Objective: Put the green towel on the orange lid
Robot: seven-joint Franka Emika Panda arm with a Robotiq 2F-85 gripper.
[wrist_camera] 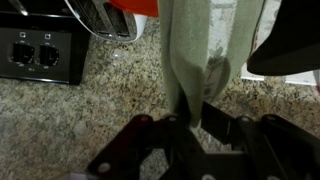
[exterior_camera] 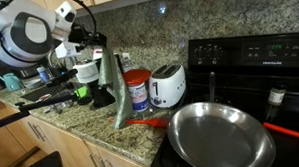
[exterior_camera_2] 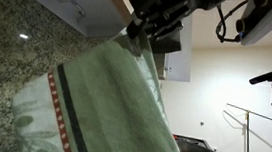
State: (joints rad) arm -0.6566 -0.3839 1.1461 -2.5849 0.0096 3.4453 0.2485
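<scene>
The green towel (exterior_camera: 116,87) hangs in the air over the speckled stone counter (exterior_camera: 93,132), long and loose. The claw (wrist_camera: 195,110) is squeezed tight on the towel's top end. In an exterior view the towel's bottom end is just beside the flat orange spatula (exterior_camera: 148,121) lying on the counter. A white toaster (exterior_camera: 167,84) stands behind the spatula. A big silver pan (exterior_camera: 220,136) sits on the black stove (exterior_camera: 250,57).
</scene>
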